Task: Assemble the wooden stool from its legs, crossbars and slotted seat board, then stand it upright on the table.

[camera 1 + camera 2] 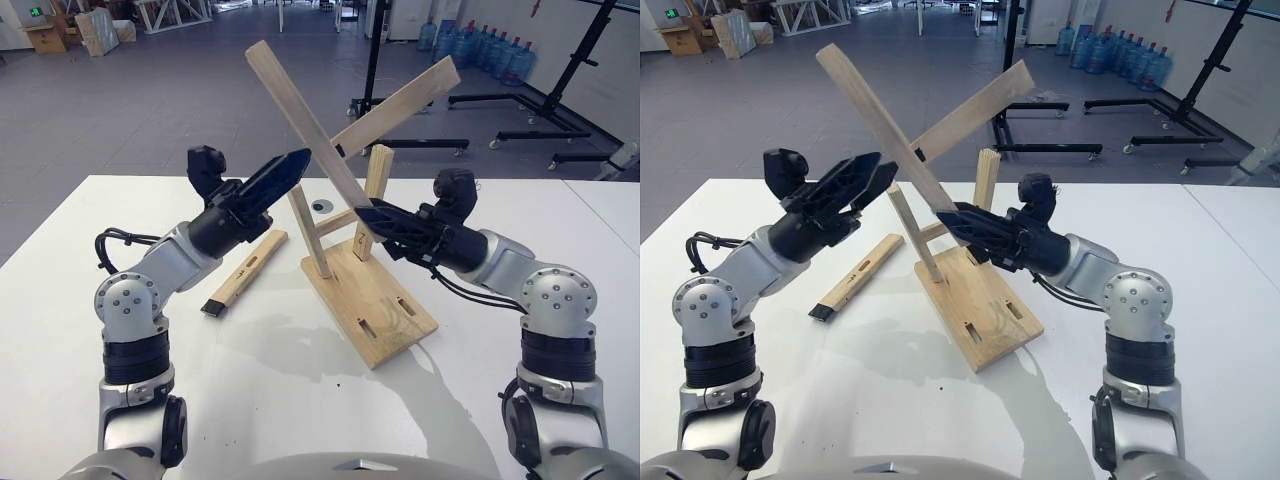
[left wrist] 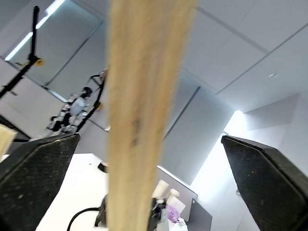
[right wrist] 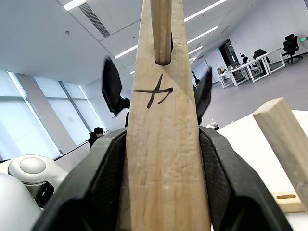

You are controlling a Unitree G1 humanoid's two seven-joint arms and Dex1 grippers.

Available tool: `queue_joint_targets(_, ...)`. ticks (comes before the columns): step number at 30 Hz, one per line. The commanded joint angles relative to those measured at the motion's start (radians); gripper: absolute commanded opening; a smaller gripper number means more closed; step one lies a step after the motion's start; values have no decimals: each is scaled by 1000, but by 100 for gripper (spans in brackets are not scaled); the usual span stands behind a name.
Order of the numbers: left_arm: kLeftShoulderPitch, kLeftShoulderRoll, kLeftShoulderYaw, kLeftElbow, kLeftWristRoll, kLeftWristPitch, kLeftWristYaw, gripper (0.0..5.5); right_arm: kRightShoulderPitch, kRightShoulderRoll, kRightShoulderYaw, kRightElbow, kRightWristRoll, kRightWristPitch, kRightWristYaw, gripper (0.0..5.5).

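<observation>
The slotted seat board point(image 1: 375, 295) lies flat at the middle of the table point(image 1: 120, 400), one corner pointing toward the near edge, with two open slots showing in its near half. To its left, toward the left edge, a loose wooden bar point(image 1: 245, 268) with a dark near end lies flat and apart from the board.

At the board's far end two short legs stand in it: the left leg point(image 1: 310, 235) leans, the far leg point(image 1: 372, 195) is nearly upright, and a small crossbar point(image 1: 337, 222) spans between them.

Above that far end the right gripper point(image 1: 368, 212) is clamped on the lower end of a long leg point(image 1: 305, 115), which slants up and away toward the far-left. In the right wrist view its black fingers point(image 3: 108, 178) press both flat sides of the wood, and a hand-drawn pen mark point(image 3: 153, 91) shaped like a slanted cross sits on the face between them. Another pen mark shows low on the nearly upright far leg.

The left gripper point(image 1: 298, 165) hangs over the table left of the board, jaws spread wide. Its fingers point(image 2: 33, 183) stand on either side of the long leg without touching it, higher up the wood than the right gripper's hold.

Farther off, a second long bar point(image 1: 410, 100) crosses the long leg and rises toward the far-right; whether the two are joined I cannot tell.
</observation>
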Motion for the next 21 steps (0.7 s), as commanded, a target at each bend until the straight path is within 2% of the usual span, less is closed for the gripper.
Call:
queue_joint_targets(1,-58,-4,1,42,-95,-23,96,540,31,-2,13,-26,-3,-6,1,205)
queue_joint_targets(7,-71,-19,-47,72,-92,-29,148,540,66,2,36,-65,10,-6,3,205)
queue_joint_targets(15,-74,-14,-50,74,-123,-27,166,540,54,17,46,-49,5,-20,-14,205)
queue_joint_targets(21,-62,-16,-60,79,-124,-22,171,462,57,25,50,-49,4,-22,-25,205)
